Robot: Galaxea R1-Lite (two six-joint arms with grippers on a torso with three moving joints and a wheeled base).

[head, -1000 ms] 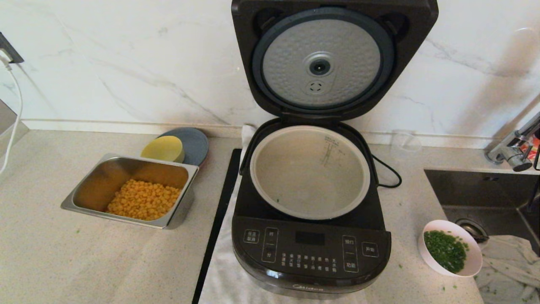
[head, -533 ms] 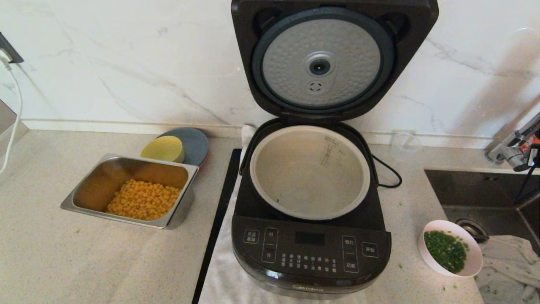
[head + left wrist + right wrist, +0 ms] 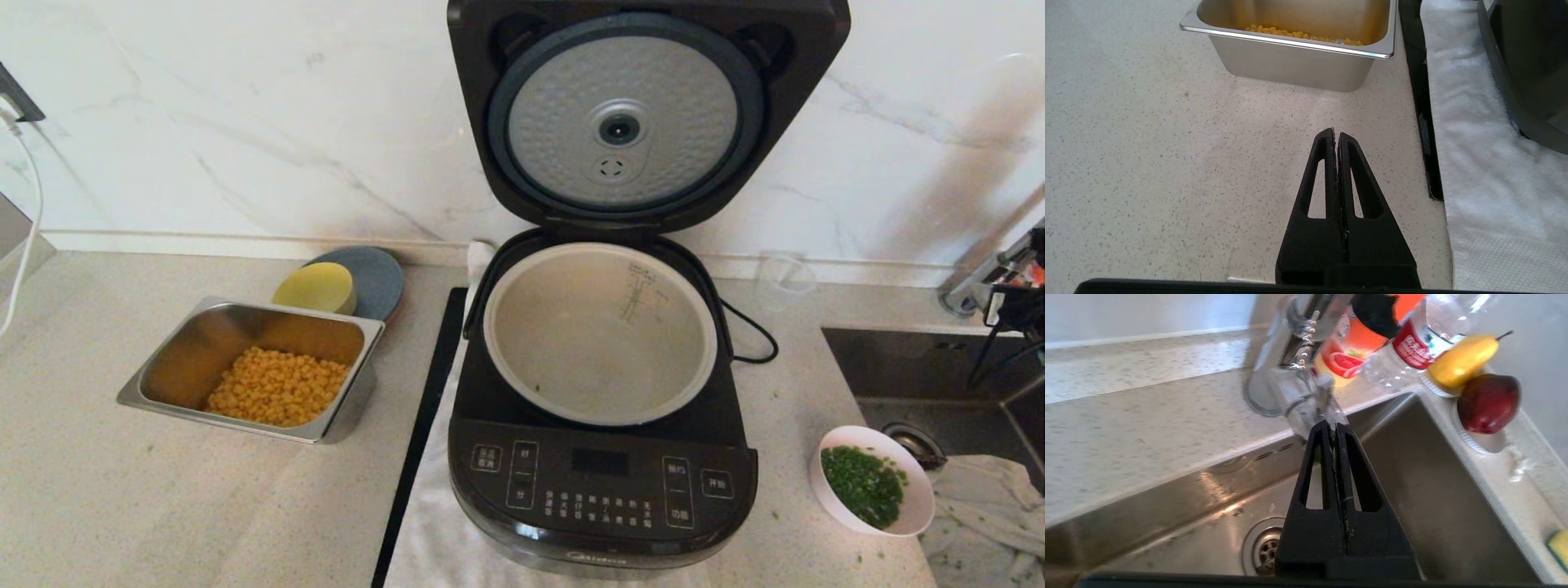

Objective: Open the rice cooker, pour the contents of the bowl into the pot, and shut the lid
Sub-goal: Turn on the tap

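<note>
The black rice cooker [image 3: 602, 490] stands in the middle with its lid [image 3: 645, 114] swung up, dimpled silver disc facing me. The grey-beige pot [image 3: 588, 335] inside holds only a stray green speck. The pale bowl [image 3: 921, 508] of chopped green herb contents [image 3: 864, 486] sits on the counter at the cooker's right front, untouched. My right gripper [image 3: 1333, 425] is shut and empty over the sink, tips close to the faucet; part of that arm [image 3: 1019, 309] shows at the right edge. My left gripper [image 3: 1334, 132] is shut above bare counter near the steel tray, outside the head view.
A steel tray [image 3: 131, 396] of corn, a yellow bowl [image 3: 314, 287] and a grey plate [image 3: 380, 278] lie left of the cooker. Right of it are the sink [image 3: 914, 367], faucet [image 3: 976, 298], a crumpled cloth [image 3: 980, 510], bottles [image 3: 1404, 339] and fruit [image 3: 1488, 402].
The right arm has come further into the head view at the right edge, by the faucet. Cooker, bowl and tray have not moved.
</note>
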